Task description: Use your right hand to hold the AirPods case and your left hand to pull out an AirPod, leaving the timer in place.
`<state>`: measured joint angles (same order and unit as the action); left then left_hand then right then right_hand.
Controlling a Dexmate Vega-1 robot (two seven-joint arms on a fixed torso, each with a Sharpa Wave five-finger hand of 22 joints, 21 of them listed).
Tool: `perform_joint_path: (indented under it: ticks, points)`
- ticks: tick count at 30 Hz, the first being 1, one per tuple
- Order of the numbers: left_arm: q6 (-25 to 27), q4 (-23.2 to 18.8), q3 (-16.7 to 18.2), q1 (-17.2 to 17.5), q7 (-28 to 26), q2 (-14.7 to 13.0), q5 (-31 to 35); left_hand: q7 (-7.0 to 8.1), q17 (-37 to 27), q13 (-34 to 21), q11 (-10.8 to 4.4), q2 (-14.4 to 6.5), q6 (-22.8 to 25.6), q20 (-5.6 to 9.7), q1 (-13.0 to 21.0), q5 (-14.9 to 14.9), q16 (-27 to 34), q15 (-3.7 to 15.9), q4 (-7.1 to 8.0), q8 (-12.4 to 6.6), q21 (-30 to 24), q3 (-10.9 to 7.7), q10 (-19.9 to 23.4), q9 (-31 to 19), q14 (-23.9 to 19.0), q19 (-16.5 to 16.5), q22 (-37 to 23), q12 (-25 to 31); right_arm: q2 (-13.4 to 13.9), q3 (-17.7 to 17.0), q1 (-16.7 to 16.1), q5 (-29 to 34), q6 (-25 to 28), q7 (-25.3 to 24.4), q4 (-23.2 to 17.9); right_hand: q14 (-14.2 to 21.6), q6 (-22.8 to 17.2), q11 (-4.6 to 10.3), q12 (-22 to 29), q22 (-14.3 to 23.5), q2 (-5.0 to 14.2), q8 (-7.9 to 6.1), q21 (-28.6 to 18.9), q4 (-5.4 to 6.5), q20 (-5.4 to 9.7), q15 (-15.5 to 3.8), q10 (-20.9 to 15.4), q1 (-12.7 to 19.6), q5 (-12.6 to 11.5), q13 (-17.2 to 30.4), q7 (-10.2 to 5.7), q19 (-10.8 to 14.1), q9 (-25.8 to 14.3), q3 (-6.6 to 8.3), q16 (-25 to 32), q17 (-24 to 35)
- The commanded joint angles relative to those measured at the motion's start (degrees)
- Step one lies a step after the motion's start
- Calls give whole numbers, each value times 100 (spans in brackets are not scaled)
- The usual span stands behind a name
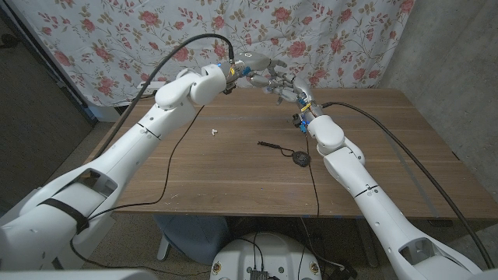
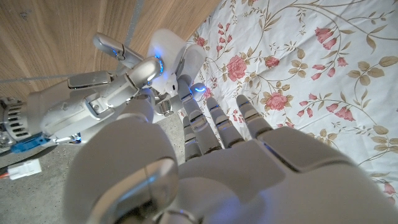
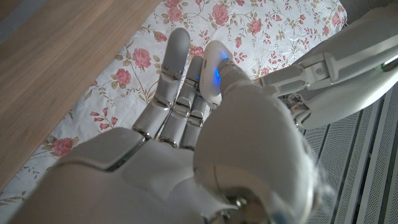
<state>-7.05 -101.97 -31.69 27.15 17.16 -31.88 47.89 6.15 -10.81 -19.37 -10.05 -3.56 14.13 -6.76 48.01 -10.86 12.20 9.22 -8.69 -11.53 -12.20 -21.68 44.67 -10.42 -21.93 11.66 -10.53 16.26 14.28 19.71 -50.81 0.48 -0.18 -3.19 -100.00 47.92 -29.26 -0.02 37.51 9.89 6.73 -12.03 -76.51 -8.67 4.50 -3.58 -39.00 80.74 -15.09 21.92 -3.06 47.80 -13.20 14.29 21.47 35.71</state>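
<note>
Both arms are glossy white, built of rounded shells that taper toward the wrists, with dark seams at the joints. A black band crosses the left arm's lowest shell near the shoulder. A thick black cable loops over each forearm and runs into the wrist, and a thinner black wire trails from the right one. The left hand [image 1: 261, 68] and right hand [image 1: 292, 87] have silver-grey metal fingers; the wrist views show smooth grey palms, segmented grey fingers [image 2: 214, 121] and small blue lights glowing at the fingertips [image 3: 214, 74].
</note>
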Motion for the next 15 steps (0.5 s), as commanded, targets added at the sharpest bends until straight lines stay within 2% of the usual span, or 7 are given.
perform_joint_path:
  ticks: [1,15]
  points:
    - [9,-54,-54,22,-59,-67,161,8,-7,-21,-84,9,56,6,-8,-19,22,-19,5,-10,-4,-62,90,-8,-49,21,-30,-1,17,-22,-52,-26,-34,7,-72,300,-57,677,27,12,57,32,-26,-28,592,-976,-706,-11,-23,69,-9,-1773,-10,11,-14,19]
    - [79,-110,-59,42,-3,-62,166,37,-20,-87,-219,-34,15,-15,-17,-28,63,43,-5,19,-3,-132,381,-7,-185,21,-28,102,32,-37,-87,-14,-40,-6,-114,302,-55,670,18,12,56,34,-40,-28,592,-976,-702,-9,-26,62,-16,-1784,-10,9,-12,23]
